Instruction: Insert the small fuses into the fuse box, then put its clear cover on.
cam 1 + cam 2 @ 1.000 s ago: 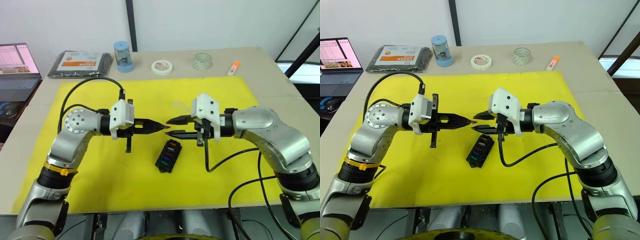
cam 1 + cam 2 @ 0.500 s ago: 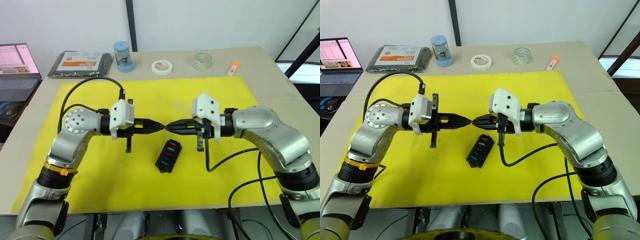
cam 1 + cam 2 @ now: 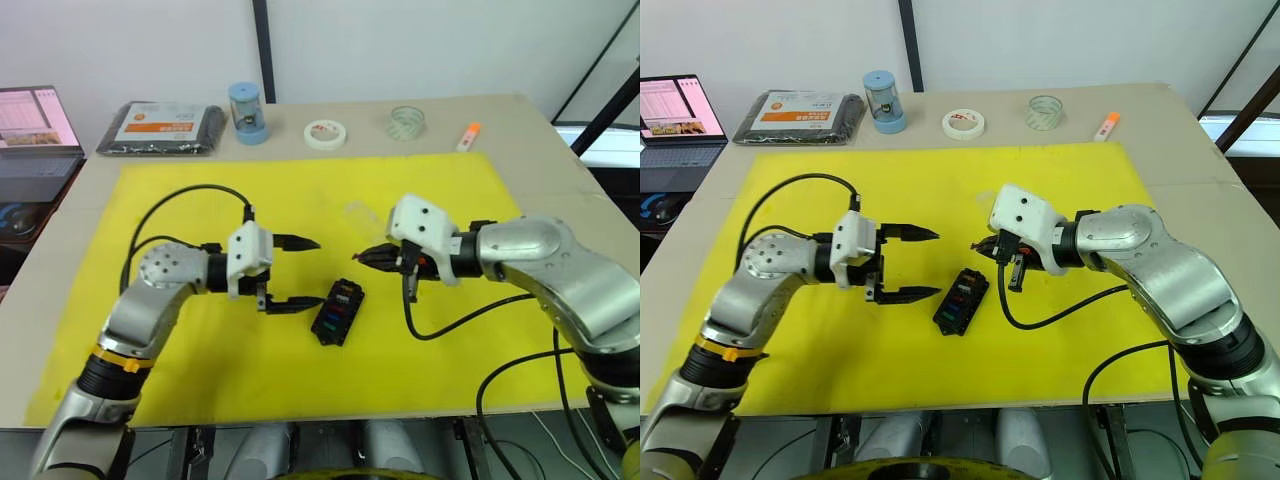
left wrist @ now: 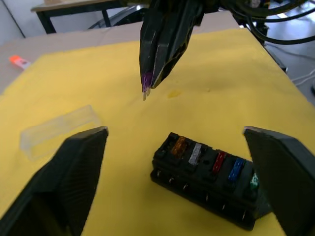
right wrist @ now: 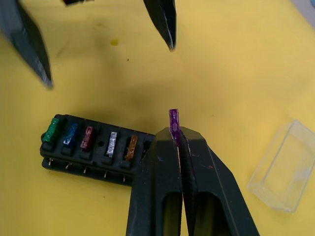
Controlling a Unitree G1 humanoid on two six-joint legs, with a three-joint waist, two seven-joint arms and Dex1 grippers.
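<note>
The black fuse box [image 3: 337, 311] lies on the yellow mat, with green, blue, red, pale and amber small fuses [image 5: 88, 136] seated in its slots. My right gripper [image 3: 366, 257] hovers just beyond the box, shut on a purple fuse [image 5: 173, 123] that sticks out of its tips. To the left of the box my left gripper [image 3: 320, 270] stands wide open with nothing between its fingers [image 4: 78, 167]. The clear cover [image 4: 59, 130] lies flat on the mat beyond the right gripper, apart from the box.
Along the far table edge stand a black packet with an orange label [image 3: 160, 128], a blue cylinder [image 3: 246, 112], a white tape roll [image 3: 324, 134], a clear tape roll [image 3: 406, 123] and an orange marker [image 3: 467, 135]. A laptop [image 3: 30, 130] sits at the far left.
The purple fuse passed from the left gripper to the right: the right shut on it at the meeting tips. The left then opened wide and sank a little.
</note>
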